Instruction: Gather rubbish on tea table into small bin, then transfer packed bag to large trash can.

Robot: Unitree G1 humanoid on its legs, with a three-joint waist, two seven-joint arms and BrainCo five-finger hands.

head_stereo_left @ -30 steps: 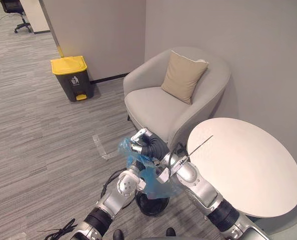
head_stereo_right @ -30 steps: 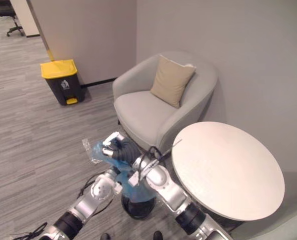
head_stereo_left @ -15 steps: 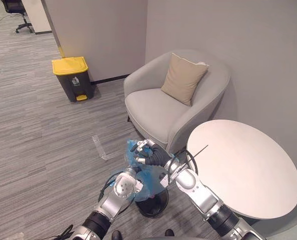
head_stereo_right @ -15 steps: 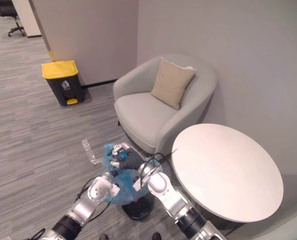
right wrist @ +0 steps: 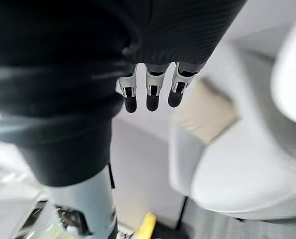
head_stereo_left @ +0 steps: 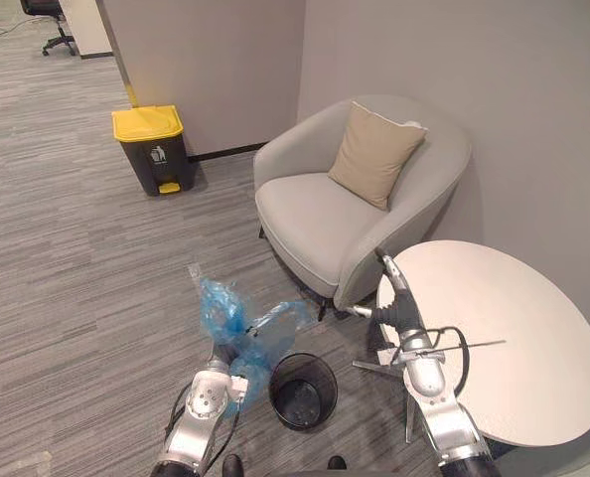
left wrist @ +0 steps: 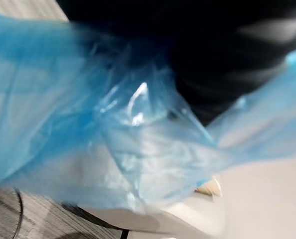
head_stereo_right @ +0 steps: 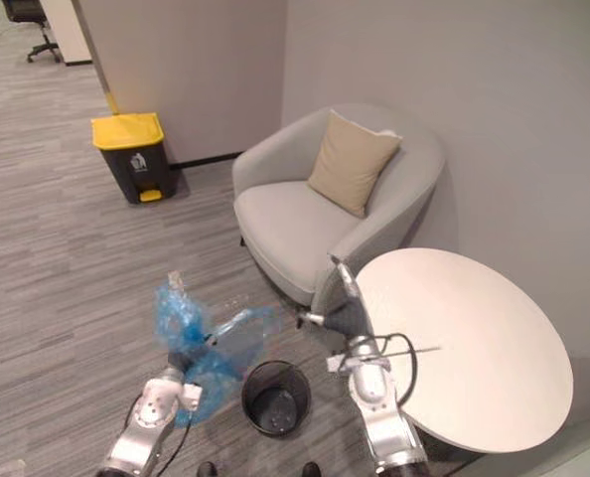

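A crumpled blue rubbish bag (head_stereo_left: 233, 328) hangs above the floor just left of the small black bin (head_stereo_left: 303, 391), which stands open. My left hand (head_stereo_left: 219, 366) sits under the bag with its fingers curled into the plastic; in the left wrist view the blue bag (left wrist: 113, 134) lies right against the dark cover. My right hand (head_stereo_left: 391, 298) is raised by the near edge of the round white table (head_stereo_left: 514, 338), apart from the bag, and its fingers (right wrist: 148, 94) are straight with nothing in them. The large grey trash can with a yellow lid (head_stereo_left: 154, 149) stands by the far wall.
A grey armchair (head_stereo_left: 325, 214) with a tan cushion (head_stereo_left: 374, 154) stands between the table and the trash can. Grey carpet stretches from the bin to the trash can. An office chair (head_stereo_left: 55, 20) shows far off at the back left.
My right hand has let go of the bag, opened and swung right to the table's edge. The left hand has carried the bag left, off the bin. The camera has shifted a little.
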